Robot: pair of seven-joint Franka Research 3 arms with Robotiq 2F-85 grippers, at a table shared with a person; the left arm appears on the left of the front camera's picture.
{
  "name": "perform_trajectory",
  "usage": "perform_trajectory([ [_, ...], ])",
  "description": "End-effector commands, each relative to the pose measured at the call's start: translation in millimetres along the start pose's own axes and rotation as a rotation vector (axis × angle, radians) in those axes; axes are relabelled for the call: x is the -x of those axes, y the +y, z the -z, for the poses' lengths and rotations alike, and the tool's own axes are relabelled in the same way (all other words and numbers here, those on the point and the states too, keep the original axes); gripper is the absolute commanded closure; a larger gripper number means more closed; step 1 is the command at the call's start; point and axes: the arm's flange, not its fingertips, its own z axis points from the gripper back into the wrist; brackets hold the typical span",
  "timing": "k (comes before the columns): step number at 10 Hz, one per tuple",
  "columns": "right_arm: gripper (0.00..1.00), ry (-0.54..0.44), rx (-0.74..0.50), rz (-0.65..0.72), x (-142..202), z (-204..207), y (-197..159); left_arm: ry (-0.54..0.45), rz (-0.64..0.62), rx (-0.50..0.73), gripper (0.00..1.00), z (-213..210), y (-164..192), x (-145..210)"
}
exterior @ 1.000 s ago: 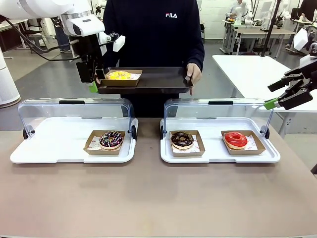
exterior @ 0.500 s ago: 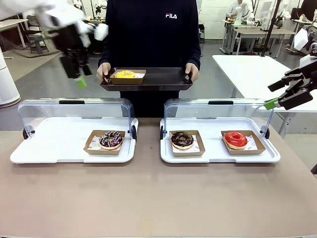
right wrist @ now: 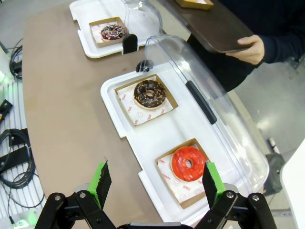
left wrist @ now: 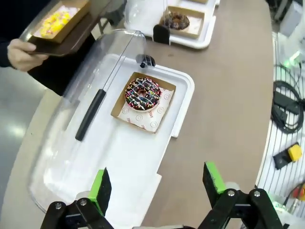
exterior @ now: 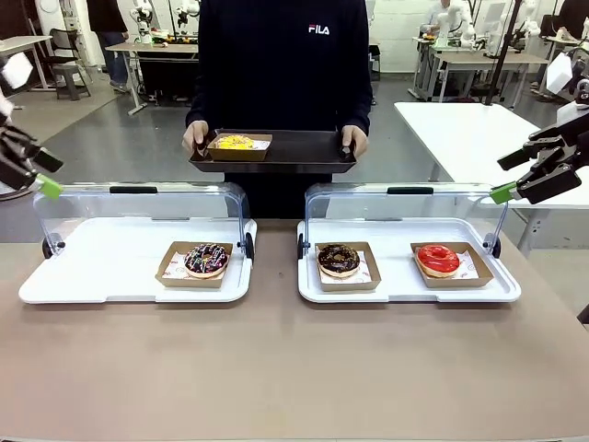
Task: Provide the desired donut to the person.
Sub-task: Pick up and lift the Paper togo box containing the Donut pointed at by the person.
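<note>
The person (exterior: pixel 281 64) stands at the far side and holds a dark tray (exterior: pixel 294 152) in both hands. On the tray sits a yellow donut (exterior: pixel 235 143) in a cardboard box, also seen in the left wrist view as the yellow donut (left wrist: pixel 53 23). My left gripper (exterior: pixel 46 175) hangs open and empty at the far left, above the left case's outer end; between its fingers (left wrist: pixel 157 183) lies bare white tray. My right gripper (exterior: pixel 508 175) is open and empty at the far right, above the right case (right wrist: pixel 156 183).
Two white display trays with raised clear lids stand on the brown table. The left tray (exterior: pixel 101 267) holds a sprinkled chocolate donut (exterior: pixel 206 259). The right tray (exterior: pixel 396 290) holds a chocolate donut (exterior: pixel 339 259) and a red-glazed donut (exterior: pixel 438 259). The table's near half is bare.
My left arm has drawn away from the person's tray to the far left, open. The yellow donut stays on the tray. The right arm has not moved.
</note>
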Motion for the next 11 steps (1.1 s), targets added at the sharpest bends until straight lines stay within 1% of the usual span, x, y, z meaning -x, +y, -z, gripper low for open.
perform_trajectory([
  [1,0.00,-0.029,-0.015,-0.005,1.6,2.8,0.5,-0.075,0.030,-0.024,0.00,-0.5,-10.8,15.1],
  [2,0.00,-0.029,-0.015,-0.005,1.6,2.8,0.5,-0.093,0.048,-0.022,0.00,-4.7,-9.9,27.4],
  [5,0.00,-0.029,-0.015,-0.005,1.6,2.8,0.5,-0.147,0.041,-0.041,0.00,-10.1,-11.9,54.4],
  [7,0.00,-0.029,-0.015,-0.005,1.6,2.8,0.5,-0.208,0.072,-0.033,0.00,-15.0,-17.1,63.9],
  [9,0.00,-0.029,-0.015,-0.005,1.6,2.8,0.5,-0.265,0.089,-0.061,0.00,-19.8,-19.9,71.4],
  [11,0.00,-0.029,-0.015,-0.005,1.6,2.8,0.5,-0.287,0.100,-0.107,0.00,-21.6,-21.1,73.6],
])
